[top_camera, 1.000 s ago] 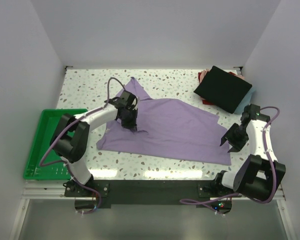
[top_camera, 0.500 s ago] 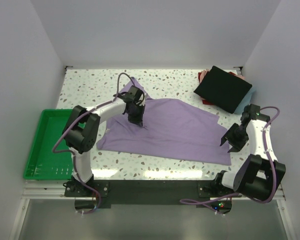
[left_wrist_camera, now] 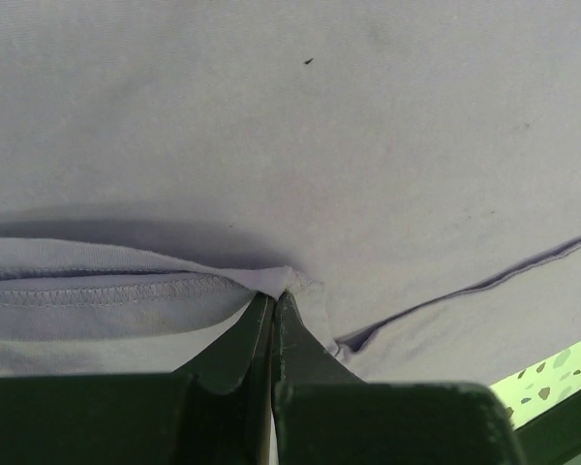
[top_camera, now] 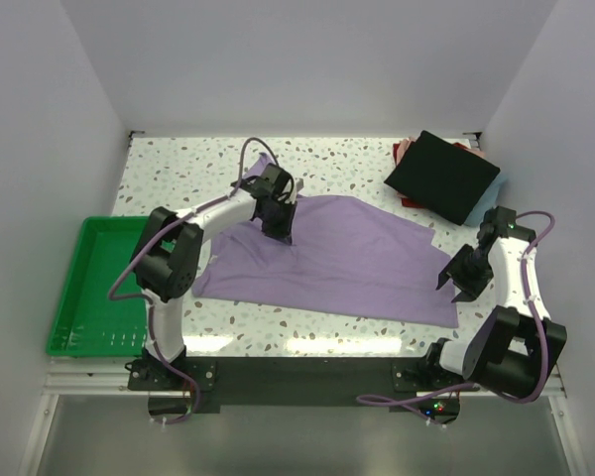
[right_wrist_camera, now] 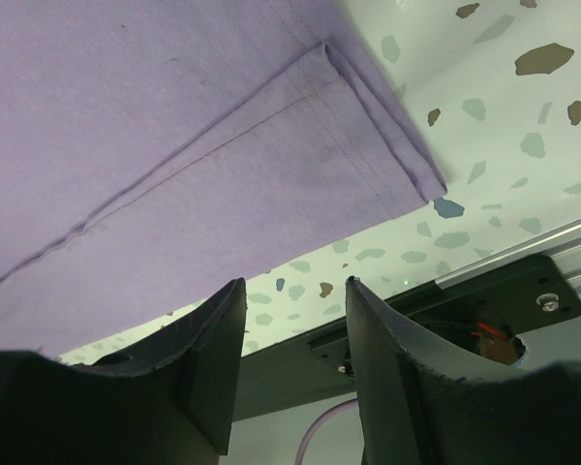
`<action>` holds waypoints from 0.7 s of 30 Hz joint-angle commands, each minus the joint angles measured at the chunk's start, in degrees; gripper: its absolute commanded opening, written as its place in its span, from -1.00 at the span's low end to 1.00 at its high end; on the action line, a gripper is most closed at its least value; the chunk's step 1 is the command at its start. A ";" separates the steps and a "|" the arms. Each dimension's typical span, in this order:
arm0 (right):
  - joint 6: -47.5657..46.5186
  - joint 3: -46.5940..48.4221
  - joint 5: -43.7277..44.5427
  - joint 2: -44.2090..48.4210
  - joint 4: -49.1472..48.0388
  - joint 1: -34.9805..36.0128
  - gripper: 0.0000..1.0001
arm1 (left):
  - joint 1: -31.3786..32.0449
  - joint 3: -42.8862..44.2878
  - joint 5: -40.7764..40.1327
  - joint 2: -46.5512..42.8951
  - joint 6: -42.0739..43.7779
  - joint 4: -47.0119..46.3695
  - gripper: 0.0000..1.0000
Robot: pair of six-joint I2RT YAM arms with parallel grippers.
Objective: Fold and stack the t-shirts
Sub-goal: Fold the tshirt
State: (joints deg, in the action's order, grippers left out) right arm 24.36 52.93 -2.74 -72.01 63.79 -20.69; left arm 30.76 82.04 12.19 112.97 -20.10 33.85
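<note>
A large lavender t-shirt [top_camera: 347,258] lies spread across the middle of the table. My left gripper [top_camera: 281,229] is shut on a fold of it near its upper left part; the left wrist view shows the pinched hem [left_wrist_camera: 286,281] between the closed fingertips. My right gripper [top_camera: 448,283] is open and empty, just above the shirt's right hem corner [right_wrist_camera: 407,165] near the table's front edge. A folded black t-shirt [top_camera: 442,177] lies at the back right on top of red/pink [top_camera: 401,152] and light blue [top_camera: 503,182] ones.
A green plastic tray [top_camera: 104,283] sits at the left edge of the table. The table's front rail [right_wrist_camera: 523,262] shows below the right gripper. White walls close in the table on three sides.
My left gripper has moved right and toward the back. The right arm has not moved.
</note>
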 commanded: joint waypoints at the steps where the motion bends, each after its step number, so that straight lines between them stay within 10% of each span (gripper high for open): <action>1: -0.45 -0.11 -0.51 -0.33 0.02 -0.23 -0.02 | 0.88 2.33 1.96 0.76 2.34 -0.97 -1.00; 21: -0.72 -0.19 -0.77 -0.94 -0.07 -0.23 -0.02 | 2.81 5.23 1.62 4.01 4.19 -1.15 -1.00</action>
State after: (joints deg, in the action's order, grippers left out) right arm 24.34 52.93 -2.76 -72.79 63.77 -20.69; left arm 33.28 84.20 14.17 116.90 -16.84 33.82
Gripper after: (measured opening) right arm 0.491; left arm 0.018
